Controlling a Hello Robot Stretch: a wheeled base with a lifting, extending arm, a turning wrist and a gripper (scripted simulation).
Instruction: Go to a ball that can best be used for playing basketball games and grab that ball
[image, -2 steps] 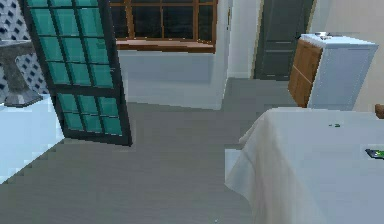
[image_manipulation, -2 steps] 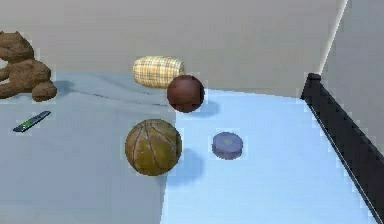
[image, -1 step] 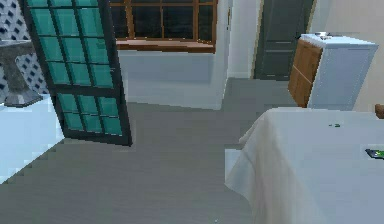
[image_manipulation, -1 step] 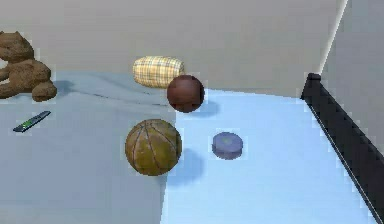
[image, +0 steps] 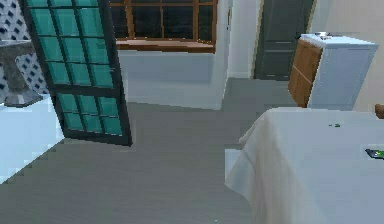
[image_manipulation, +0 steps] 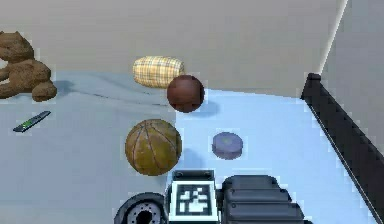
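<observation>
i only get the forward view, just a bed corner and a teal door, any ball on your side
Observer: Yes. In the arm side view an orange-brown seamed ball lies on the bed.
Operator: only that one
Observer: No. A smooth dark ball lies farther up the picture, apart from the first.
Operator: anything close to the seamed one
Observer: A grey disc lies to its right, not touching it.
</observation>
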